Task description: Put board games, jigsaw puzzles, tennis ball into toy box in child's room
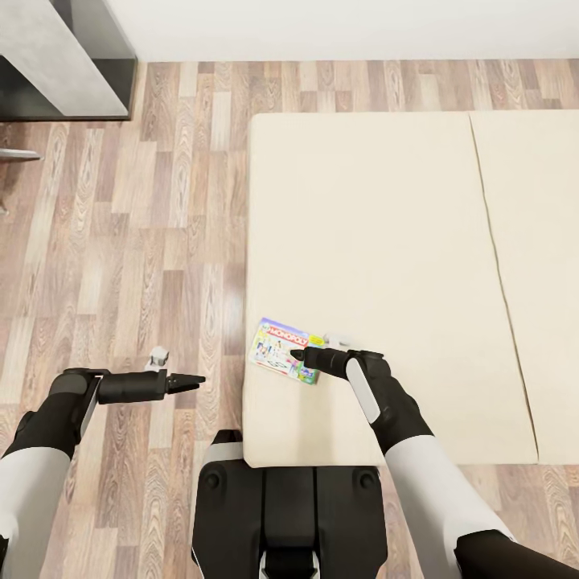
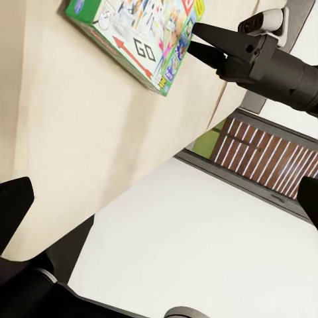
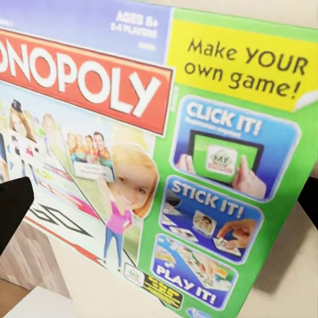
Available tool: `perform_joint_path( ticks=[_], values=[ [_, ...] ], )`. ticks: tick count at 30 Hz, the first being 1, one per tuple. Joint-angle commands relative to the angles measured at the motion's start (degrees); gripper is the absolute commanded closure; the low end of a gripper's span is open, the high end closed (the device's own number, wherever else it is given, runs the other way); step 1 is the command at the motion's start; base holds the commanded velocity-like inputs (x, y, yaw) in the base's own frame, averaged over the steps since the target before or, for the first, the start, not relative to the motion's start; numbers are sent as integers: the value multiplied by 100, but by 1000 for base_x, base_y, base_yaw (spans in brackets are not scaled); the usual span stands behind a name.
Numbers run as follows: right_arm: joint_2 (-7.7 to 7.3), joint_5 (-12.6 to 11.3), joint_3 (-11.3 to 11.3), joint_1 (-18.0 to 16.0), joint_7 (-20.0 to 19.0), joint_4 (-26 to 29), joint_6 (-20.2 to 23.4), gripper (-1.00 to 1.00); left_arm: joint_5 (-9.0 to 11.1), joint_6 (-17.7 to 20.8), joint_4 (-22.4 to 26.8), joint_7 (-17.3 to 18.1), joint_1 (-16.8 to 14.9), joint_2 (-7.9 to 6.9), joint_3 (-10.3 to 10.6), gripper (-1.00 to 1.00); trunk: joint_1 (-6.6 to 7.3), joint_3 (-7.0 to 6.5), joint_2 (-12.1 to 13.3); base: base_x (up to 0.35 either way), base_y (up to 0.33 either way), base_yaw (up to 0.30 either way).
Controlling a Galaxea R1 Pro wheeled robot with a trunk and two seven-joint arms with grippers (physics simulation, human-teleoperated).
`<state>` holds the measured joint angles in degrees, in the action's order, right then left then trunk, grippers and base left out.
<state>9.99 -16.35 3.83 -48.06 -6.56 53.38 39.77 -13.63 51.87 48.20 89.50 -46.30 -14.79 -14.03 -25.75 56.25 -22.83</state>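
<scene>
The flat, colourful Monopoly board game box (image 1: pixel 281 351) lies near the corner of the low bed with its plain beige mattress cover (image 1: pixel 378 241), close to the edge by the light wood-plank floor (image 1: pixel 137 241). The right gripper (image 1: pixel 296 354) points at the box's near side, its dark fingertips (image 2: pixel 202 41) right at the green edge (image 3: pixel 278 218); the jaws look spread, with the box face between them in the right wrist view, though whether they touch it yet is hard to say. The left gripper (image 1: pixel 197 379) hangs over the floor beside the bed with nothing in it, jaws spread wide apart.

To grasp well, one finger should slide under the thin box while the other comes down on top, pinching well in from the edge so it does not tip when lifted.

A grey worktop corner (image 1: pixel 64 64) is cut off at the head view's edge. The box's far end is cropped in both wrist views.
</scene>
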Motion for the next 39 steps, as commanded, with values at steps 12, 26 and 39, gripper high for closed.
perform_joint_path(
  ticks=[12, 26, 39],
  values=[
    [1, 18, -5, -1, -21, 6, 31, -100, -60, 60, 5, 50, -3, 3, -19, -100, -3, 6, -9, 0, 83, 0],
    [1, 18, -5, -1, -24, 5, 40, -100, -60, 60, 5, 50, -3, 11, -12, -100, -3, 6, -9, -2, 67, 0],
    [1, 18, -5, -1, -22, 5, 32, -100, -60, 60, 5, 50, -3, 2, -16, -100, -3, 6, -9, 0, 2, 0]
  ],
)
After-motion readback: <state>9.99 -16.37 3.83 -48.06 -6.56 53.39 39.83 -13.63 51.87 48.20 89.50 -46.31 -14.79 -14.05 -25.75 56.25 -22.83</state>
